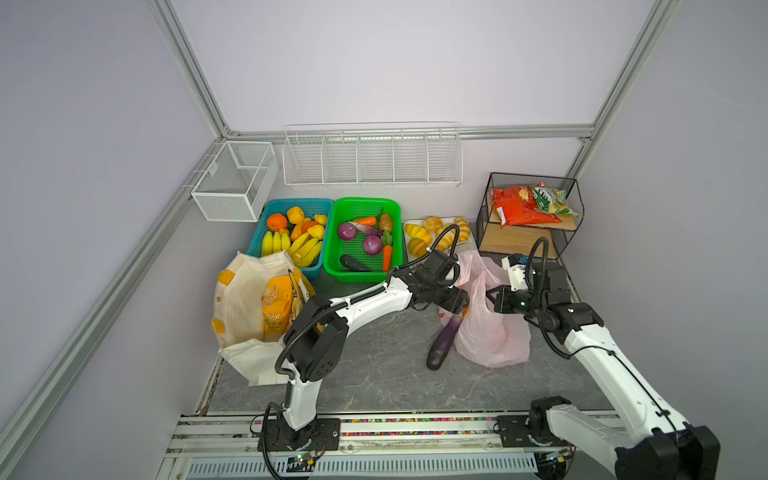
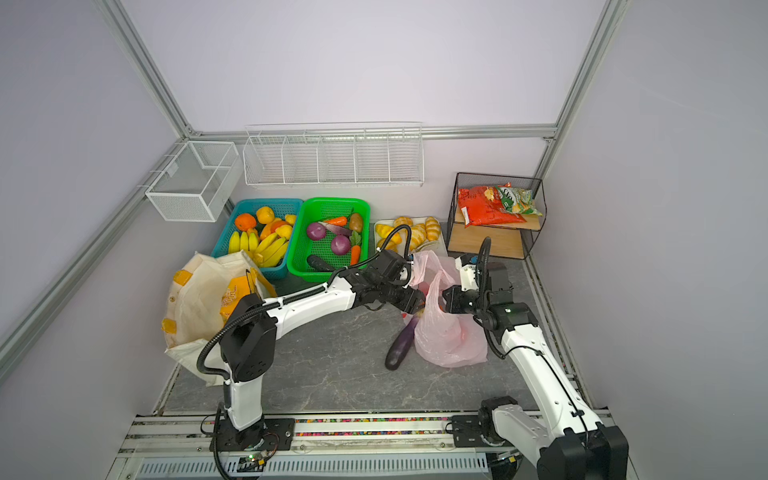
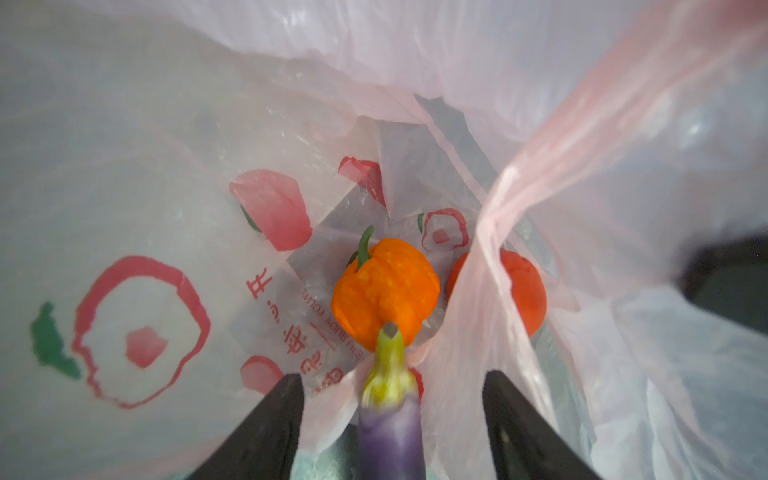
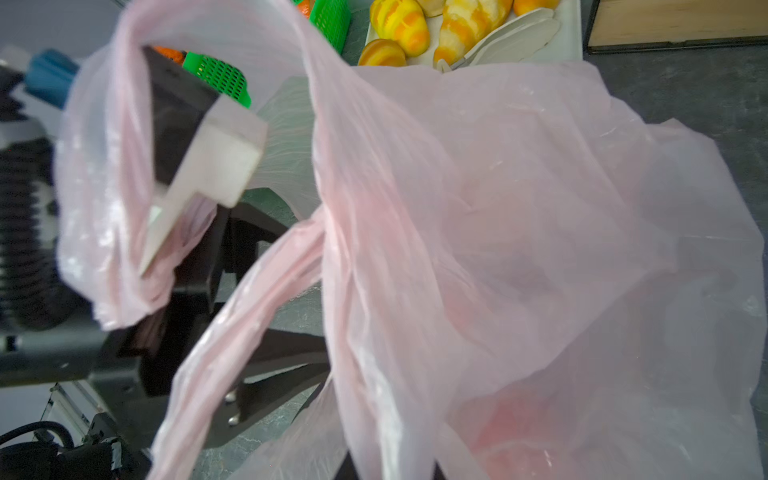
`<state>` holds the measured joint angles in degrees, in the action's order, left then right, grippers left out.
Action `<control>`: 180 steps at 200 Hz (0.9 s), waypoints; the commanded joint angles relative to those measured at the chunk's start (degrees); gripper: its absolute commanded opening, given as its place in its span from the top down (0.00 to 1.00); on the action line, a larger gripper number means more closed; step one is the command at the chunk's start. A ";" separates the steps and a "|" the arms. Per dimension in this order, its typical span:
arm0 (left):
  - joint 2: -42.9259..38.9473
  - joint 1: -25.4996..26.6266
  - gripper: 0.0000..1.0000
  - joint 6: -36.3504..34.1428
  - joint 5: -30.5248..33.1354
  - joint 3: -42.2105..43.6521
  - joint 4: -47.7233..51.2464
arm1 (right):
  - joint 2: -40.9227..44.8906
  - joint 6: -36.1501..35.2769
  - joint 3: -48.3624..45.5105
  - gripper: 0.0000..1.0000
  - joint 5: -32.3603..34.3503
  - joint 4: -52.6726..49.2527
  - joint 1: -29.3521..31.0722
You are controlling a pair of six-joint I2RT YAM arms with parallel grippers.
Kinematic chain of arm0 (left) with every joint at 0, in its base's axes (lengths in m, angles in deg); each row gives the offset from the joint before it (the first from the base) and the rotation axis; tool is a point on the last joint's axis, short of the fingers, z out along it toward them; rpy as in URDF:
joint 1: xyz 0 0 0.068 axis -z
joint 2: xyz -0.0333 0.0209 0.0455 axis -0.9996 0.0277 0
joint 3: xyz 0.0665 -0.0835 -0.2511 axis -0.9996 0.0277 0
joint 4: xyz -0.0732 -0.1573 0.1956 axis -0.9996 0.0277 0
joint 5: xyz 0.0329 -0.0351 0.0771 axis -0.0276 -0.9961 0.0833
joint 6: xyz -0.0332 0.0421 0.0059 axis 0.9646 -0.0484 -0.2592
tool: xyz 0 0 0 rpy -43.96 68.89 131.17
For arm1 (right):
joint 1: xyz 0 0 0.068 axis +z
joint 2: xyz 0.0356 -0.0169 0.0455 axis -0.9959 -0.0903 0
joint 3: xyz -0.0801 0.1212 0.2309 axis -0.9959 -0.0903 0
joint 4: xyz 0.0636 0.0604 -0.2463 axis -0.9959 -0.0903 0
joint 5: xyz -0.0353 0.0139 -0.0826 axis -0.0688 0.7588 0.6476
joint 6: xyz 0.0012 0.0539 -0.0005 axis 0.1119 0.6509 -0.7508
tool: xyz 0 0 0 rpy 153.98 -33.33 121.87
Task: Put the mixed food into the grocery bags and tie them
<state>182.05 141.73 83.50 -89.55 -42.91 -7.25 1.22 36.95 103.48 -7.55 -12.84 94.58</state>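
Note:
The thin pink grocery bag [image 1: 494,332] [image 2: 449,336] stands at the right of the table. My right gripper [image 1: 492,297] [image 2: 446,299] is shut on its bunched rim; plastic [image 4: 519,208] hides the jaws in the right wrist view. My left gripper [image 1: 459,305] [image 3: 392,374] is open at the bag's mouth. A purple eggplant [image 1: 444,343] [image 3: 390,428] lies loose between its fingers, stem end in the mouth, body out on the table. Inside lie an orange pumpkin [image 3: 386,291] and a red tomato [image 3: 523,291]. The cream tote [image 1: 241,307] at left holds an orange snack packet [image 1: 276,307].
Behind stand a green basket [image 1: 332,266] with purple onions [image 1: 347,230], carrots and a dark eggplant, a blue basket [image 1: 257,243] of bananas and oranges, and a tray [image 1: 407,249] of croissants. A black wire shelf [image 1: 482,224] at back right holds red and green snack packets [image 1: 519,205].

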 commanded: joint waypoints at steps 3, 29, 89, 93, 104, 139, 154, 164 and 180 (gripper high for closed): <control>-6.03 -0.23 0.31 0.43 -0.20 6.38 -0.90 | 0.05 0.27 -1.43 0.94 1.37 -0.05 -0.82; -12.78 -0.23 0.29 0.14 -3.19 15.96 -3.06 | -0.57 0.44 -1.79 0.94 1.03 0.43 -1.06; -28.52 8.49 0.21 1.66 5.76 37.40 -3.15 | -1.43 0.47 -1.76 0.94 0.97 0.97 -1.12; -28.65 10.02 0.21 2.19 6.98 37.92 -3.02 | -1.51 0.43 -1.62 0.94 0.94 0.98 -1.13; -28.45 13.67 0.21 3.59 10.13 39.18 -2.77 | -1.71 0.41 -1.51 0.94 0.85 0.97 -1.14; -23.25 17.87 0.20 7.42 17.58 38.73 -0.19 | -1.91 1.17 -2.26 0.93 -0.10 2.22 -1.09; -21.20 18.49 0.23 7.28 18.37 37.97 0.26 | -1.65 1.13 -2.22 0.94 -0.09 1.96 -1.15; -20.53 18.49 0.27 7.29 18.18 37.97 -0.25 | -1.31 0.83 -2.14 0.94 0.04 1.55 -1.13; -20.16 18.51 0.35 7.73 17.87 39.00 -2.40 | -0.78 0.41 -2.12 0.94 0.72 1.14 -1.12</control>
<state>161.35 159.89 89.95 -74.43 -3.90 -8.32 -0.35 37.61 102.34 -6.96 -11.92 93.79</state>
